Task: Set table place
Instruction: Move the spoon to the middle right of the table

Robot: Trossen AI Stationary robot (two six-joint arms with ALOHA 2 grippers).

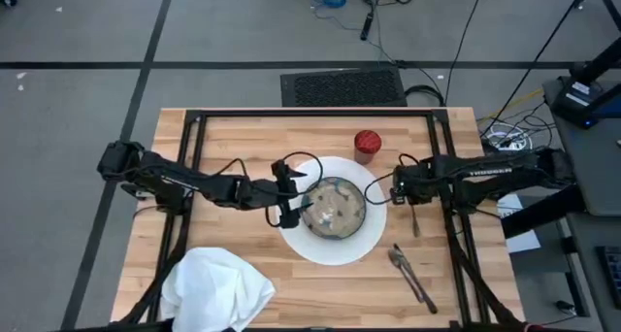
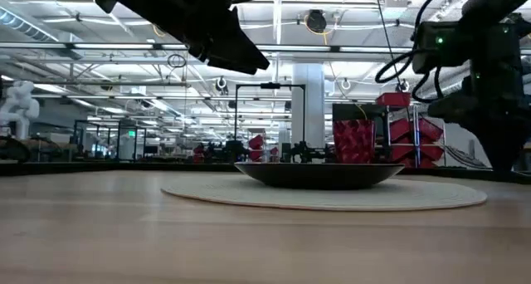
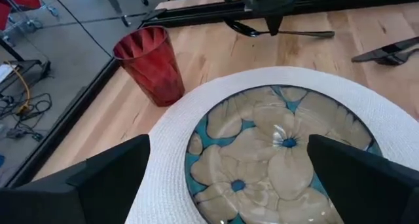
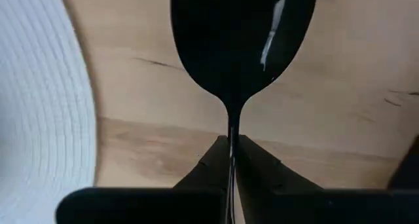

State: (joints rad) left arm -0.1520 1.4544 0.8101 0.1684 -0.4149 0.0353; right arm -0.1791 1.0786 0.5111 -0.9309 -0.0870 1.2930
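Note:
A flower-patterned bowl (image 1: 335, 208) sits in the middle of the round white plate (image 1: 335, 255) at the table's centre. My left gripper (image 1: 296, 204) hovers open over the bowl's left rim, one finger on each side of the rim, touching nothing. Right of the plate, my right gripper (image 1: 406, 194) is shut on the spoon (image 1: 414, 220). The red cup (image 1: 366, 145) stands upright beyond the plate's far edge. A knife and fork (image 1: 412, 274) lie at the near right. The white napkin (image 1: 218, 288) lies crumpled at the near left. My right gripper pinches the spoon's handle just behind its bowl (image 4: 231, 145) between the two fingers. The fingers come from above, pointing down, and lie across the spoon. The spoon lies about level with its bowl (image 3: 241, 29) toward the far edge. Whether it touches the table, I cannot tell.
Black frame rails (image 1: 310, 114) run along the table's far edge and down both sides. Bare wood (image 1: 243, 148) lies far left of the plate and between plate and knife. A black mat (image 1: 342, 85) lies on the floor beyond the table.

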